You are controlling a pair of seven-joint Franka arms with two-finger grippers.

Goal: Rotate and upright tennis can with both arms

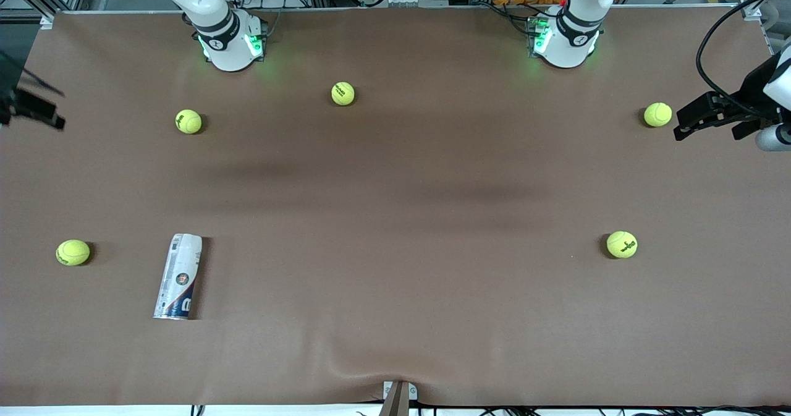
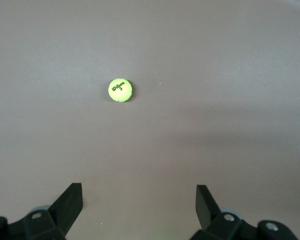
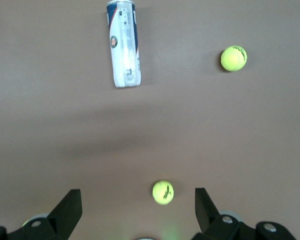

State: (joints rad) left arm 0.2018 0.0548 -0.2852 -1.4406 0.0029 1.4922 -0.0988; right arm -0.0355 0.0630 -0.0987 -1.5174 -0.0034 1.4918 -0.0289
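The tennis can (image 1: 178, 277) lies on its side on the brown table, toward the right arm's end and near the front camera; its white and navy label shows. It also shows in the right wrist view (image 3: 124, 44). My right gripper (image 1: 34, 110) hangs open and empty in the air over the table's edge at the right arm's end, well away from the can; the right wrist view shows it open too (image 3: 138, 207). My left gripper (image 1: 706, 125) hangs open and empty over the left arm's end of the table; it shows open in the left wrist view (image 2: 139, 202).
Several yellow-green tennis balls lie scattered: one (image 1: 73, 252) beside the can, one (image 1: 188, 121) and one (image 1: 343, 93) nearer the bases, one (image 1: 657, 114) by the left gripper, one (image 1: 621, 244) toward the left arm's end, also seen in the left wrist view (image 2: 121, 90).
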